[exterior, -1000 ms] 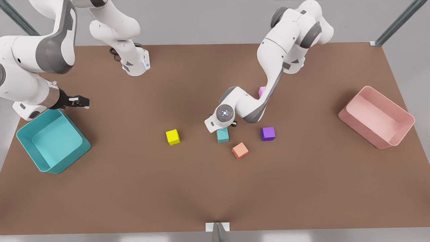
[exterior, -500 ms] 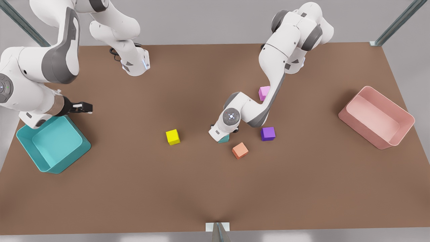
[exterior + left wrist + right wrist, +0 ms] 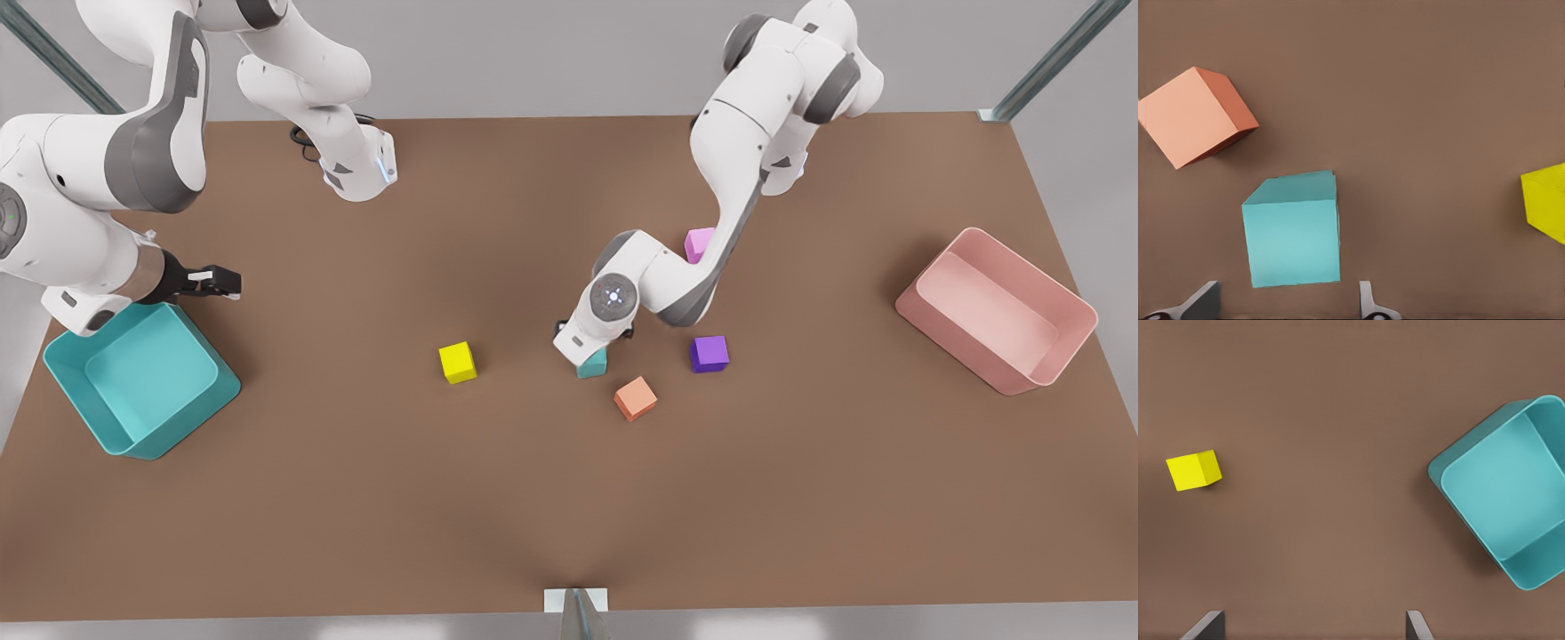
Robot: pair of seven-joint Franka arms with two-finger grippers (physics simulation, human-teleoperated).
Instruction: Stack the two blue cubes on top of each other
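Surface: a brown table (image 3: pixel 356 498) under a grey backdrop, with two white arms mounted at its far edge.
Blue cubes: a teal stack (image 3: pixel 592 363) stands near the table's middle; in the left wrist view one teal cube (image 3: pixel 1293 232) sits squarely on the other, whose edge just peeks out beyond it.
Left gripper: the left gripper (image 3: pixel 587 348) hangs directly over the stack, fingers (image 3: pixel 1201 303) spread wider than the cube and apart from it, holding nothing.
Right gripper: the right gripper (image 3: pixel 216 282) hovers at the front view's left, just beside the teal bin (image 3: pixel 142 436), fingers (image 3: pixel 1208 625) parted and empty; this arm waits.
Neighbours: an orange cube (image 3: pixel 636 397) lies near the stack, a purple cube (image 3: pixel 709 353) towards the front view's right, a yellow cube (image 3: pixel 457 362) towards its left.
Farther off: a pink cube (image 3: pixel 698 244) sits partly behind the left arm; a pink bin (image 3: pixel 996 307) rests at the front view's right.
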